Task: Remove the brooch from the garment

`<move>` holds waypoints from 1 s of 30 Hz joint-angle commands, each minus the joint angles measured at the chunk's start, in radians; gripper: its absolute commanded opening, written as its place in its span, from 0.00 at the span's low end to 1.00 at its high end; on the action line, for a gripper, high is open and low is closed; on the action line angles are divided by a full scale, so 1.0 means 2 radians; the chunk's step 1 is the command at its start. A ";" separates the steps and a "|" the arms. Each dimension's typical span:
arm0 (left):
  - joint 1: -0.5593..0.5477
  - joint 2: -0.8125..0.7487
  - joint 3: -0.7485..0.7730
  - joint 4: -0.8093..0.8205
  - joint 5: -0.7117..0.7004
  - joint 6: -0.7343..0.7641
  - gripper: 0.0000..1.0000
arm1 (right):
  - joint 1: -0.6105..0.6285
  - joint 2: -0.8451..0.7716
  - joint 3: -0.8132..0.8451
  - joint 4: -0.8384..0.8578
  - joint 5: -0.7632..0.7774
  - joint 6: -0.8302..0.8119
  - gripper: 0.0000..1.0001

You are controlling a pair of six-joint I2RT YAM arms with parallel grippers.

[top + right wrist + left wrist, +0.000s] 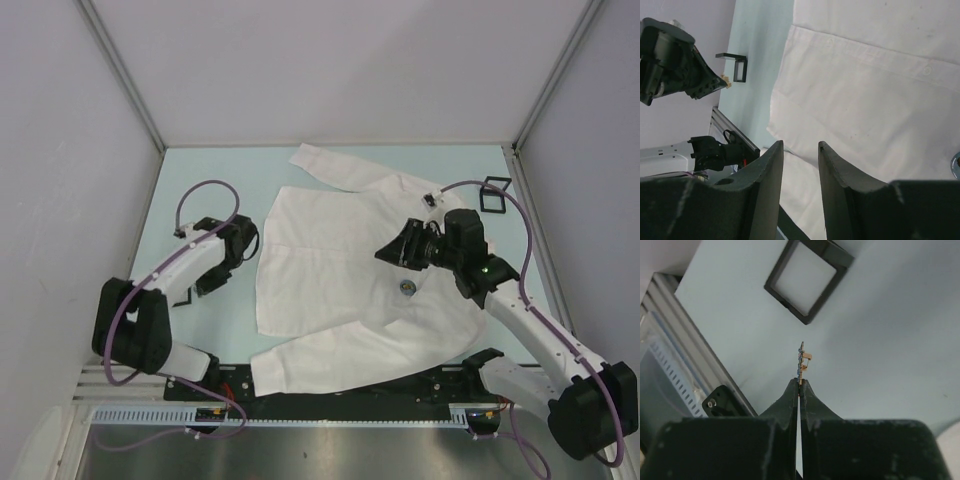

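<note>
The garment, a large white shirt (330, 270), lies flat mid-table and fills the right wrist view (865, 75). My left gripper (215, 282) hangs left of the shirt above bare table. It is shut (800, 382) on a small gold and blue brooch (802, 360), held edge-on at the fingertips. The brooch also shows as a gold speck in the right wrist view (726, 81). My right gripper (388, 250) is open and empty (800, 145) over the shirt's middle. A small round pin (406, 287) sits on the shirt near it.
A black square frame (807, 280) lies on the table below the left gripper, also seen in the right wrist view (735, 67). Another black frame (495, 192) stands at the far right. The small dark bit by the collar is my right arm's cable connector. Metal rail (695, 365) along the near edge.
</note>
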 commanded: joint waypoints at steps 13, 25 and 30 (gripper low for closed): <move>0.063 0.070 0.013 -0.049 -0.115 -0.061 0.00 | 0.001 0.032 0.051 0.046 -0.022 0.039 0.38; 0.099 0.099 0.019 0.009 -0.106 -0.002 0.00 | 0.013 0.022 0.053 0.045 -0.009 0.042 0.38; 0.123 0.116 0.025 0.020 -0.102 0.012 0.00 | 0.011 0.008 0.053 0.026 -0.002 0.029 0.38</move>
